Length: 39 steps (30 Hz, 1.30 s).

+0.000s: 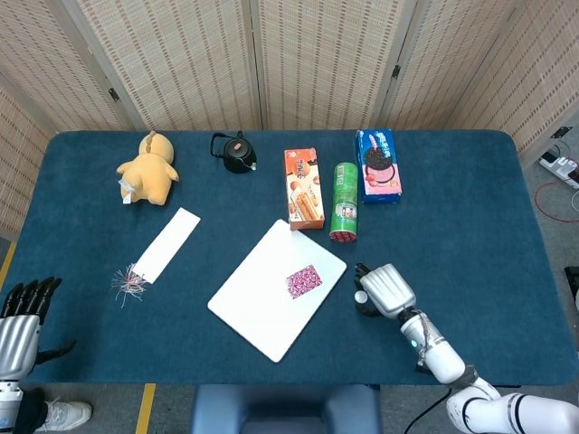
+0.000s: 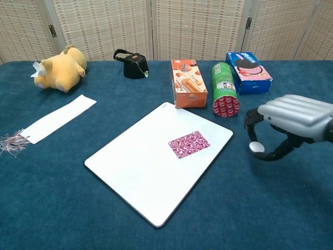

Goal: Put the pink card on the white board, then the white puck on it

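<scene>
The white board [image 1: 262, 303] [image 2: 140, 166] lies tilted at the table's middle, and the pink card [image 1: 304, 281] [image 2: 189, 144] rests flat on its right part. My right hand [image 1: 384, 289] [image 2: 291, 122] hovers just right of the board's right corner and pinches the small white puck [image 1: 361, 297] [image 2: 255, 148] between its dark thumb and fingers, slightly above the blue cloth. My left hand [image 1: 20, 325] stays at the lower left edge of the head view, off the table, fingers apart and holding nothing.
Behind the board stand an orange snack box [image 1: 304, 188], a green can [image 1: 344, 202] lying down and a blue cookie box [image 1: 379, 165]. A black teapot [image 1: 234, 151], a yellow plush toy [image 1: 147, 170] and a white bookmark with a tassel [image 1: 163, 246] lie to the left.
</scene>
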Motion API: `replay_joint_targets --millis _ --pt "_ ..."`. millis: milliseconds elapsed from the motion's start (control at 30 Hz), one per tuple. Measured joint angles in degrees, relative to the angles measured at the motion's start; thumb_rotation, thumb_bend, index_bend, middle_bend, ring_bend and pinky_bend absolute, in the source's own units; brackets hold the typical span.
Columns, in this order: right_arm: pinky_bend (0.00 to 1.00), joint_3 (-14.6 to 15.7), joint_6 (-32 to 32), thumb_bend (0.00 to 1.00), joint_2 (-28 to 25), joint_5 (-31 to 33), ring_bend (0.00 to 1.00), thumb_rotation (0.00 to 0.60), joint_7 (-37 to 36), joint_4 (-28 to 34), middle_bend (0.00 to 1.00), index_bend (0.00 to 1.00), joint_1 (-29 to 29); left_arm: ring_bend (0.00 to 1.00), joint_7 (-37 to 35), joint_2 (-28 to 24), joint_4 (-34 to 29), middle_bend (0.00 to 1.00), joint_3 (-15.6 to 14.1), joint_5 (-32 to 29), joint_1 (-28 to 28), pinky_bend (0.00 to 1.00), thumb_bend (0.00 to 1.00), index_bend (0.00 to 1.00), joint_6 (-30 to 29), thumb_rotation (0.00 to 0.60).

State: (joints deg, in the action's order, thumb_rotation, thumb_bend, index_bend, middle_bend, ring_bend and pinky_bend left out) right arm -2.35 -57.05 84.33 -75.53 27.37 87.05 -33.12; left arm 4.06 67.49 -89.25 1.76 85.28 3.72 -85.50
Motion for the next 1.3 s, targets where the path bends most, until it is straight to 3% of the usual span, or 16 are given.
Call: replay_joint_targets --millis 200,533,900,1100,1167,1300 --pt "0.82 -2.92 3.66 0.37 2.77 2.45 0.90 0.456 3.92 1.07 0.34 0.53 -4.42 0.09 0.07 -0.17 -0.30 0.11 -0.08 0.22 -0.16 0.04 0.17 0.11 -0.39 0.600" --pt "0.82 -6.53 7.67 0.37 10.65 10.08 0.90 0.457 9.82 -4.12 0.35 0.53 -10.85 0.09 -0.64 -0.09 0.27 0.12 -0.23 -0.29 -0.80 0.04 0.17 0.11 -0.72 0.600" --pt "0.82 -7.18 8.20 0.37 13.70 15.58 0.90 0.459 14.09 -7.80 0.32 0.51 -14.09 0.09 -0.92 0.01 0.72 0.12 -0.31 -0.35 -0.98 0.04 0.17 0.11 -0.65 0.600" --pt "0.82 -7.19 8.07 0.37 13.69 17.38 0.89 0.457 14.40 -8.26 0.28 0.42 -15.14 0.09 -0.95 0.20 0.87 0.11 -0.31 -0.28 -0.91 0.04 0.17 0.11 -0.51 0.600" --pt "0.82 -7.01 8.20 0.37 13.66 17.85 0.89 0.455 14.49 -8.41 0.26 0.35 -15.44 0.09 -0.93 0.24 0.91 0.11 -0.29 -0.29 -0.91 0.04 0.17 0.11 -0.52 0.600" --pt "0.82 -6.48 8.57 0.37 13.38 18.72 0.88 0.454 14.53 -8.21 0.21 0.13 -15.89 0.09 -1.02 0.27 0.98 0.11 -0.29 -0.38 -0.90 0.04 0.16 0.11 -0.38 0.600"
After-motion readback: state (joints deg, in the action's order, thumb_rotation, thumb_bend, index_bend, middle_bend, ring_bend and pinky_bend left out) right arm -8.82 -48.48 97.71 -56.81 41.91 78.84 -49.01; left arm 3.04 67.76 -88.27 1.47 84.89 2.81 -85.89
